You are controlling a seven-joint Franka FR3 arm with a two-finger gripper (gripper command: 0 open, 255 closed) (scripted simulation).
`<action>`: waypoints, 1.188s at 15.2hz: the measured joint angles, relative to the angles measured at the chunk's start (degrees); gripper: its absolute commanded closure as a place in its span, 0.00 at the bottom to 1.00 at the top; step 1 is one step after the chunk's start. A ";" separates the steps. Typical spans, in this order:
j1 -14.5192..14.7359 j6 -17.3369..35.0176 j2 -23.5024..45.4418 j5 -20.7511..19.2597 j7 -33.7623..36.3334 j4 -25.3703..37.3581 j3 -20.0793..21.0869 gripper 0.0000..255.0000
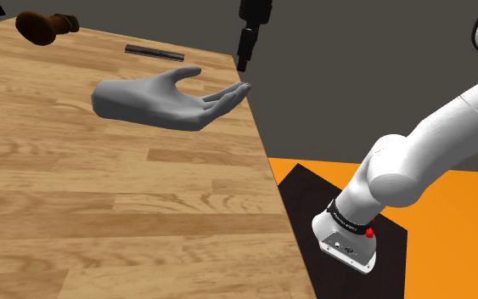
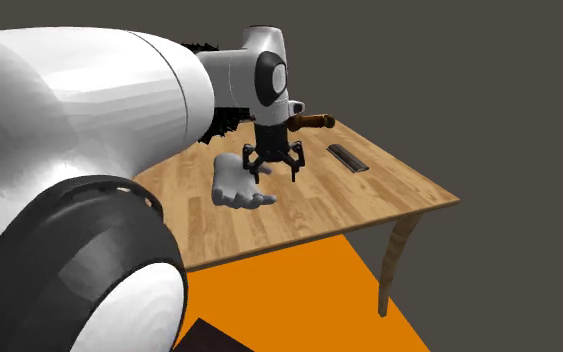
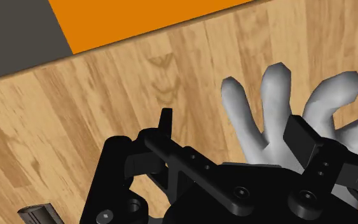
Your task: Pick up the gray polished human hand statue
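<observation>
The smooth gray statue of an open human hand (image 1: 165, 100) lies palm up on the light wooden plank table (image 1: 101, 212), near the edge that borders the orange floor (image 1: 449, 221), with its fingertips pointing toward that edge. The all-black two-finger gripper (image 2: 272, 168) hangs just above the statue's finger end, its jaws spread wide and holding nothing. In the wrist view the gripper (image 3: 234, 130) sits off-centre: one finger (image 3: 301, 137) is over the statue (image 3: 279, 102) where its gray fingers splay, and the other finger (image 3: 165, 121) is over bare wood beside them. This looks like the approach before the grasp. To do it well, the gripper should probably shift sideways until the statue lies squarely between both fingers. It should then drop low enough to close on a thick part, the palm or the finger bases, because the thin tapering tips would likely slip on a polished curve. A straight lift should keep it level. The rounded brown object (image 1: 46, 25) and the dark flat bar (image 1: 154, 53) lie well apart at the far side and should not interfere
</observation>
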 measured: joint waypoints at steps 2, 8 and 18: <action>0.84 -0.80 4.91 -1.60 -2.70 4.89 0.96 0.00; 3.96 -4.86 20.01 -7.38 -10.15 21.33 4.37 0.00; 6.14 -2.93 27.47 -11.14 -13.65 25.08 6.13 0.00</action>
